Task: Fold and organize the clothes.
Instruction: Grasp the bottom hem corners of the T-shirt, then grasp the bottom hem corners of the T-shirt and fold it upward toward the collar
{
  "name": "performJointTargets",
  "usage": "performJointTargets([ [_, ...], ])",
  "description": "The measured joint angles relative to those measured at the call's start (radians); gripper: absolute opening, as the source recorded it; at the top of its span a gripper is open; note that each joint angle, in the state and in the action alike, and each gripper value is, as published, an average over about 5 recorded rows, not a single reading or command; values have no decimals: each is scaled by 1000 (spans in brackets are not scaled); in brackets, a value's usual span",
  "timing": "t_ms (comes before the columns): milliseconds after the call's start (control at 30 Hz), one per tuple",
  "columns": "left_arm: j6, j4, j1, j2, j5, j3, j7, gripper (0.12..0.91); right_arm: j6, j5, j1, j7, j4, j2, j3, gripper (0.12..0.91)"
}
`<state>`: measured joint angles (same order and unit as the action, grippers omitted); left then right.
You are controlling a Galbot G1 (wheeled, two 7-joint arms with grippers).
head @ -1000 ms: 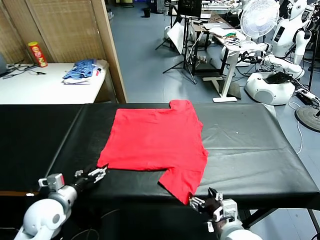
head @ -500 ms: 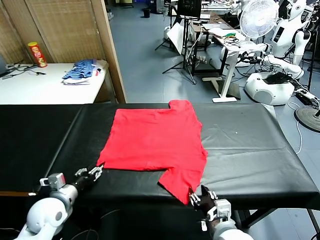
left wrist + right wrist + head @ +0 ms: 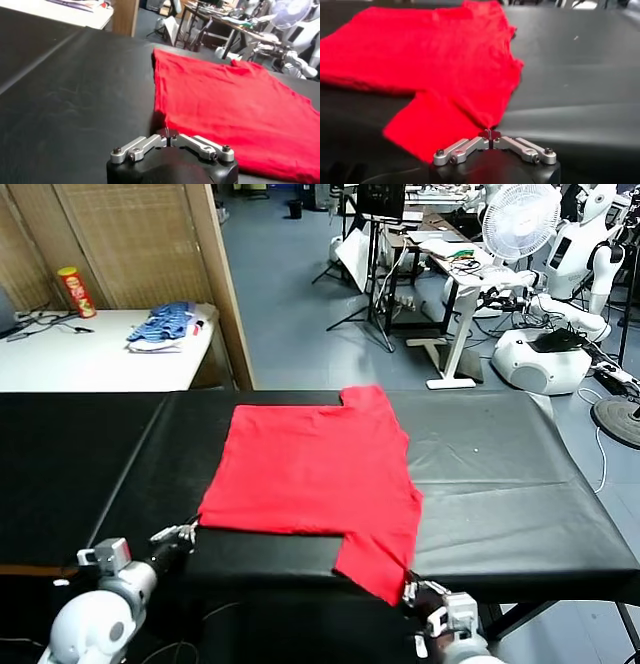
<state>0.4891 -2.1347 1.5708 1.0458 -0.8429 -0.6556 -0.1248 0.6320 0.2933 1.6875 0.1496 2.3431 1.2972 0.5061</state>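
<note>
My left tool (image 3: 186, 533) sits at the near edge of the black desk (image 3: 500, 484), its fingers drawn together on the near left corner of the red T-shirt (image 3: 310, 474). In the left wrist view that tool (image 3: 168, 134) has its tips pinched shut right at the corner of the red cloth, the T-shirt (image 3: 235, 105) spreading away from it across the desk (image 3: 75, 95).

My right tool (image 3: 412, 588) is at the near edge on the other side, closed on the tip of the near sleeve, which hangs toward the desk's front edge. The right wrist view confirms it — the tool (image 3: 490, 135) is clamped on a point of red fabric, with the T-shirt (image 3: 435, 60) lying beyond it on the desk (image 3: 580, 75).

The T-shirt lies flat and plain side up in the middle of the desk, spread from the near edge to the far edge; one sleeve points toward me on the right, the other projects at the far edge.

Farther off, on the left — a white table (image 3: 90, 359) carries a blue striped clothes pile (image 3: 165, 324) and a red-and-yellow canister (image 3: 75, 291). A wooden screen (image 3: 140, 244) stands behind it. On the far right I see a white fan (image 3: 518, 219) and white robots (image 3: 560, 294) on the grey floor.
</note>
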Motion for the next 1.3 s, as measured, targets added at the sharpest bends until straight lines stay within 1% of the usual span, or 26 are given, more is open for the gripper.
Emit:
performJointTargets([
  [167, -30, -32, 1, 25, -17, 1, -12, 125, -116, 45, -122, -43, -105, -27, 25, 122],
  [300, -55, -27, -36, 54, -43, 4, -16, 125, -171, 54, -239, -65, -203, -38, 11, 122],
  [500, -64, 14, -115, 90, -35, 17, -29, 125, -192, 39, -380, -73, -333, -45, -27, 122],
  [667, -66, 64, -176, 97, 5, 45, -29, 125, -197, 15, -470, -86, -437, -38, -58, 122],
  [800, -66, 107, -222, 95, 20, 68, -34, 125, -220, 5, -532, -102, -512, -35, -82, 122],
  [933, -71, 153, -271, 85, 43, 89, -35, 125, -251, 1, -588, -130, -580, -39, -104, 122],
  [1067, -80, 205, -322, 74, 74, 116, -32, 125, -265, 12, -625, -173, -624, -48, -119, 122],
  [1133, -81, 230, -345, 71, 83, 131, -30, 125, -249, 27, -628, -187, -628, -55, -118, 143],
  [1167, -80, 241, -356, 70, 87, 138, -29, 125, -238, 37, -625, -190, -624, -59, -115, 170],
  [1200, -78, 250, -364, 70, 91, 144, -28, 125, -226, 46, -619, -192, -615, -64, -112, 214],
  [1300, -71, 266, -378, 71, 112, 155, -20, 128, -193, 65, -585, -192, -567, -82, -98, 407],
])
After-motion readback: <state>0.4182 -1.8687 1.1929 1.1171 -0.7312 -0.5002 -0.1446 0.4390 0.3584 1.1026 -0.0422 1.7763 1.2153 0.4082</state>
